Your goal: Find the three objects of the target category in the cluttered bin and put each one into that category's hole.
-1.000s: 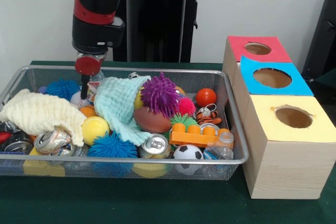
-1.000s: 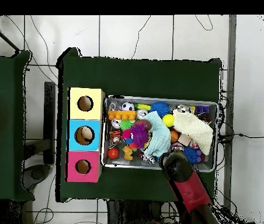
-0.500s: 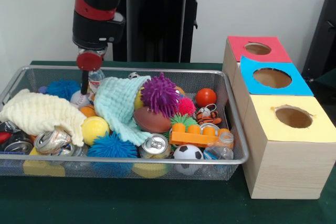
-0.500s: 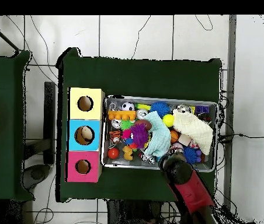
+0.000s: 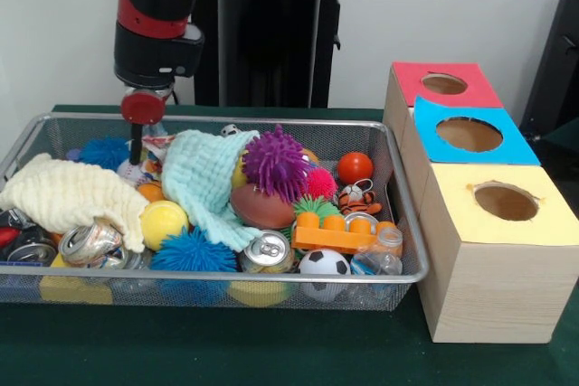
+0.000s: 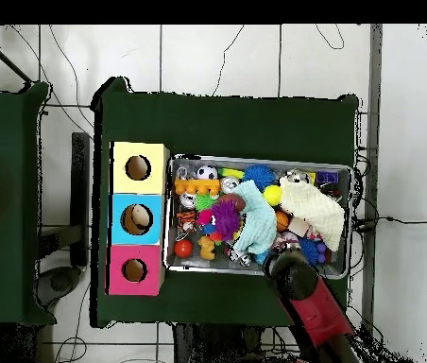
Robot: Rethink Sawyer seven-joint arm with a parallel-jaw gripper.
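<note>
The gripper (image 5: 136, 146) hangs from the red and black arm (image 5: 154, 15) over the far left part of the wire bin (image 5: 208, 279). Only a thin dark stem shows below a red disc, so whether it is spread or pressed together cannot be told. Its tip is just above a white ball with red markings (image 5: 134, 172), and contact cannot be made out. In the overhead view the arm (image 6: 307, 298) covers the bin's edge nearest the robot.

All places below are given from the bin as the front view shows it. Beside the gripper's tip, toward the bin's middle, lies a pale green cloth (image 5: 201, 183), draped over other things. A purple spiky ball (image 5: 275, 163) sits against the cloth's far side, with a brown football (image 5: 261, 207) just in front of it. A cream cloth (image 5: 68, 196) fills the left end, and a yellow ball (image 5: 164, 221) lies between the two cloths. Along the near wall are a blue spiky ball (image 5: 192, 251), a drink can (image 5: 268, 250) and a small soccer ball (image 5: 324, 264). An orange toy brick (image 5: 342, 231) lies right of the football, and an orange ball (image 5: 355, 167) rests at the far right.

To the right of the bin, outside it, three wooden boxes stand in a row, each with a round hole: a red-topped box (image 5: 443, 84) farthest, a blue-topped box (image 5: 470, 133) in the middle, a yellow-topped box (image 5: 507, 205) nearest.
</note>
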